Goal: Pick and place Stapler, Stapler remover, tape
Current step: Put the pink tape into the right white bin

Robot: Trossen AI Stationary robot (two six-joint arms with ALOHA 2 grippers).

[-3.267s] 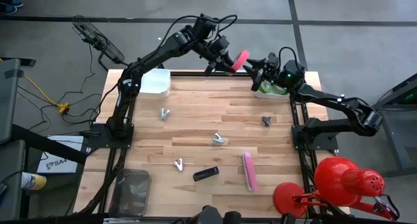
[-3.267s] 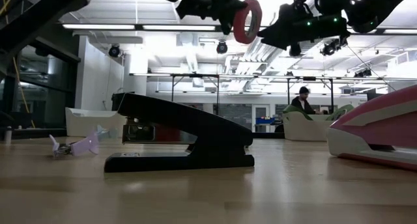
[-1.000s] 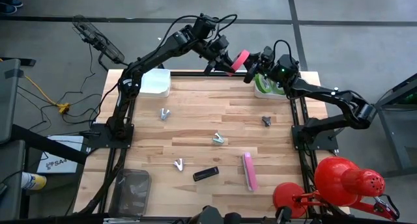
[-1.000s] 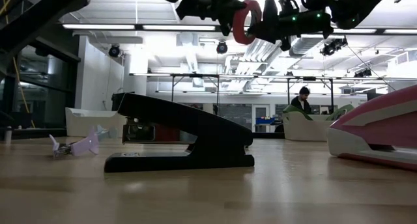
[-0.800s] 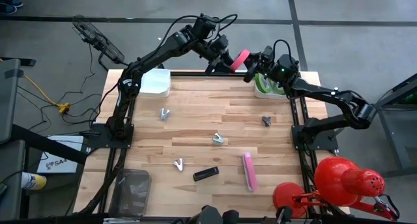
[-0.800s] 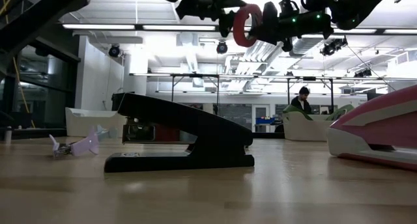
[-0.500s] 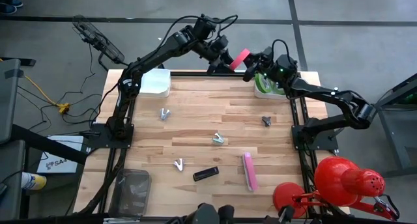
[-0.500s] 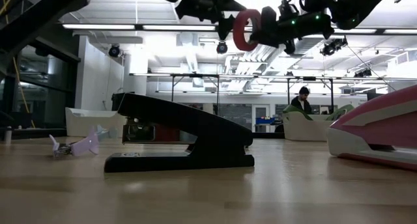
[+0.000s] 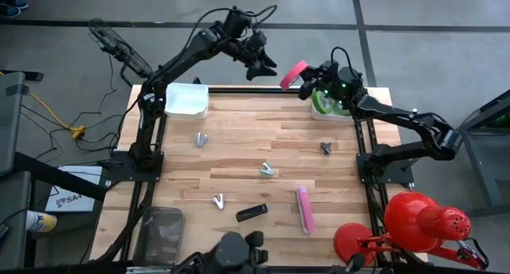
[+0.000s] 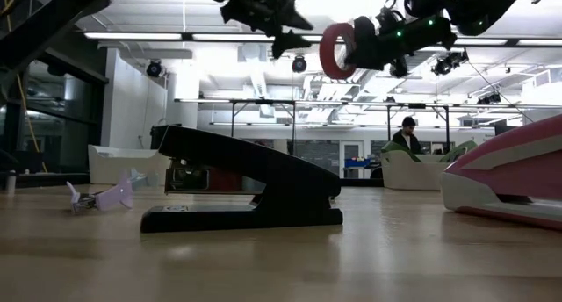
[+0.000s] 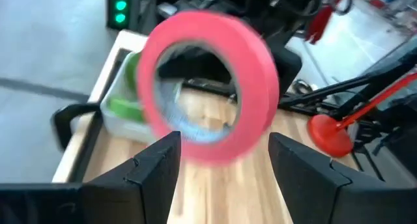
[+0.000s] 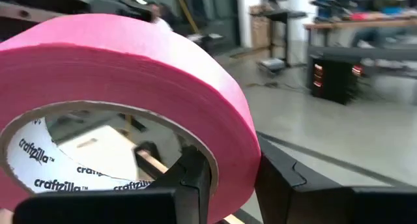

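The pink tape roll [image 9: 293, 73] hangs in the air above the table's far edge, with my right gripper [image 9: 306, 83] shut on it. In the low view the tape roll [image 10: 337, 49] stands on edge, high over the black stapler [image 10: 246, 183]. My left gripper [image 9: 264, 64] is open, a short way to the left of the roll and apart from it; its fingers [image 11: 153, 175] frame the roll [image 11: 208, 87] from a distance. The black stapler [image 9: 252, 213] and a pink stapler [image 9: 304, 209] lie near the table's near edge. Several staple removers [image 9: 267, 170] rest on the wood. My right gripper pinches the roll's wall [image 12: 225, 129], one finger [image 12: 195, 178] inside the hollow core and the other [image 12: 290, 182] outside on the pink band. It comes at the roll about level from the table's right. The roll is lifted clear and stands on edge.
A white bin [image 9: 187, 100] sits at the far left corner and a white bin with green contents [image 9: 328, 107] at the far right. A clear container [image 9: 159, 234] is at the near left, a red lamp [image 9: 414, 222] at the near right.
My left gripper has opened and let go of the tape roll, then drawn back from it toward the table's left and far edge. The roll has stayed in the air, held by my right gripper alone.
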